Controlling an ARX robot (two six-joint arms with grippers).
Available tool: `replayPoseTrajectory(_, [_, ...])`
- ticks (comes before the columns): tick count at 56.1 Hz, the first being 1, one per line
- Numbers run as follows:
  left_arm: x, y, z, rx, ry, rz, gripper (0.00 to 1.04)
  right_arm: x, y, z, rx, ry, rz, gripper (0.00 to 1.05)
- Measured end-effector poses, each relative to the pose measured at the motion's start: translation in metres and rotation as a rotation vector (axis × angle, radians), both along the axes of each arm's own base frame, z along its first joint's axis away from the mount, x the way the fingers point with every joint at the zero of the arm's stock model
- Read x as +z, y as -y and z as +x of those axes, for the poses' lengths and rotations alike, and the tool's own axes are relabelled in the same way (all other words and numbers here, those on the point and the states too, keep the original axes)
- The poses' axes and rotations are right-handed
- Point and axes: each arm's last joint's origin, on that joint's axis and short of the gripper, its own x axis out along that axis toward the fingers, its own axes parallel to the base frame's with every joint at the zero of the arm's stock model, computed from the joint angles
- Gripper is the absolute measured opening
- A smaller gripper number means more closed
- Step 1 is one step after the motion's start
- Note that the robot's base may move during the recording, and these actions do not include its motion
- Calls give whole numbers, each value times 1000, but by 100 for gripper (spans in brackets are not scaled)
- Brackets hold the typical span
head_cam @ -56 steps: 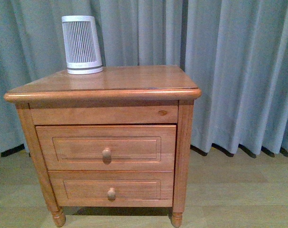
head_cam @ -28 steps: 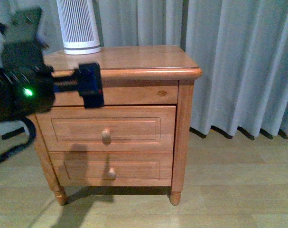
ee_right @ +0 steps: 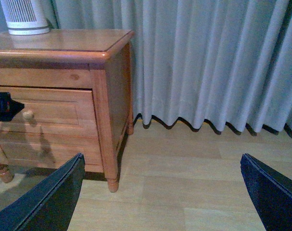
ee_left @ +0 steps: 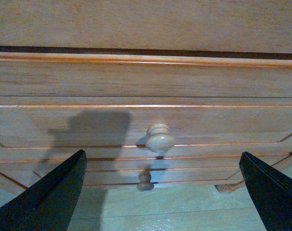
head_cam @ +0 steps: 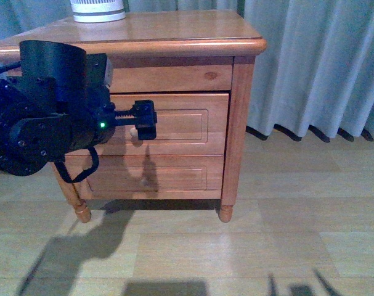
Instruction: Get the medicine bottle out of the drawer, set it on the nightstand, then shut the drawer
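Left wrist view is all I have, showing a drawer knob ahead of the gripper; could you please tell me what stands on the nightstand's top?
Observer: Only a white ribbed device stands there, toward the back; no medicine bottle shows.
Operator: Thank you. Where is the right gripper?
Observer: The right gripper is open, off beside the nightstand, facing its side and the curtain.
Operator: And is the drawer shut?
Observer: Yes, seen from the side the drawer front sits flush with the frame.
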Motion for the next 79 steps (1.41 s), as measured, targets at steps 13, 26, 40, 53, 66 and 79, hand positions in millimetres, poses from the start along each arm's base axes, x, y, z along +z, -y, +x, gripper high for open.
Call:
replayPoseTrajectory(13, [-12,7,14,-2,-8,4,98,0,0,0,0,0,0,98])
replayPoseTrajectory(26, [-20,22,19,-21,-7,8,98,0,0,0,0,0,0,98])
replayPoseTrajectory(40, [-28,28,29,-10,3,13,98,0,0,0,0,0,0,98])
replayPoseTrajectory(53, [-36,26,37,13,5,18,98,0,0,0,0,0,0,98])
replayPoseTrajectory(66, [-48,20,38,25,-10,23,98,0,0,0,0,0,0,98])
replayPoseTrajectory(79, [-49,19,39,27,6,18,98,0,0,0,0,0,0,98])
